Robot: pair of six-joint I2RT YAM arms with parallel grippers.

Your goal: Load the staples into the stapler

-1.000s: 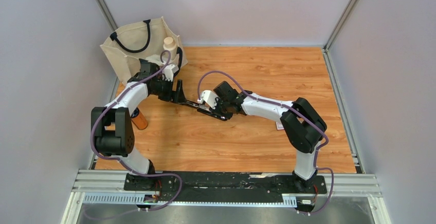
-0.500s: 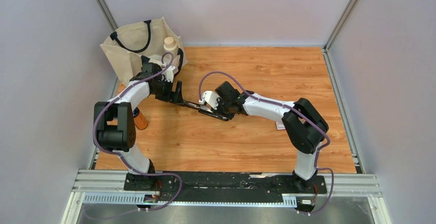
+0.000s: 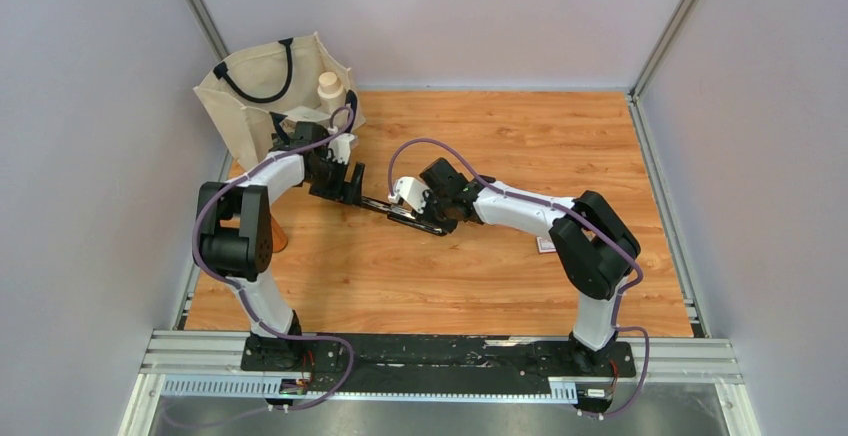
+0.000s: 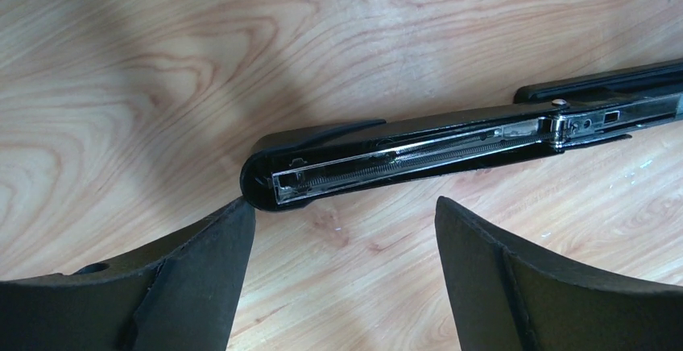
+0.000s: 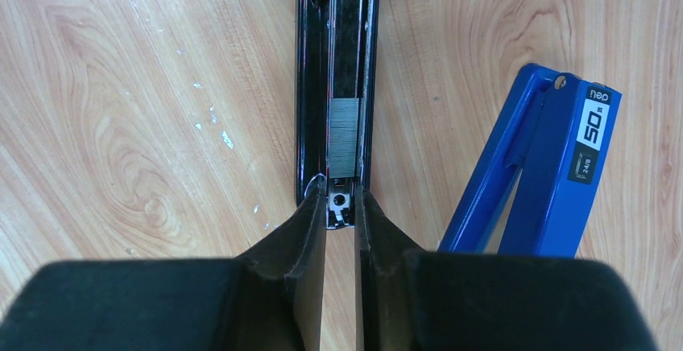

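A black stapler (image 3: 385,208) lies opened out flat on the wooden table, between my two grippers. In the right wrist view a short grey strip of staples (image 5: 344,138) sits in its channel (image 5: 310,61). My right gripper (image 5: 340,202) is shut on the channel's near end (image 3: 428,220). My left gripper (image 4: 345,214) is open at the stapler's other end (image 4: 451,121), its left fingertip (image 4: 238,222) touching the black tip and nothing between its fingers (image 3: 348,186). The small white staples box (image 3: 545,245) lies under the right arm's elbow.
A blue stapler-like tool (image 5: 531,174) lies right of my right gripper. A canvas tote bag (image 3: 270,91) with a bottle (image 3: 330,86) stands at the back left. An orange object (image 3: 272,236) shows behind the left arm. Grey walls close in the table.
The left arm has swung its elbow right and its open gripper has come down a little, at the stapler's end. The right arm and the stapler have stayed put.
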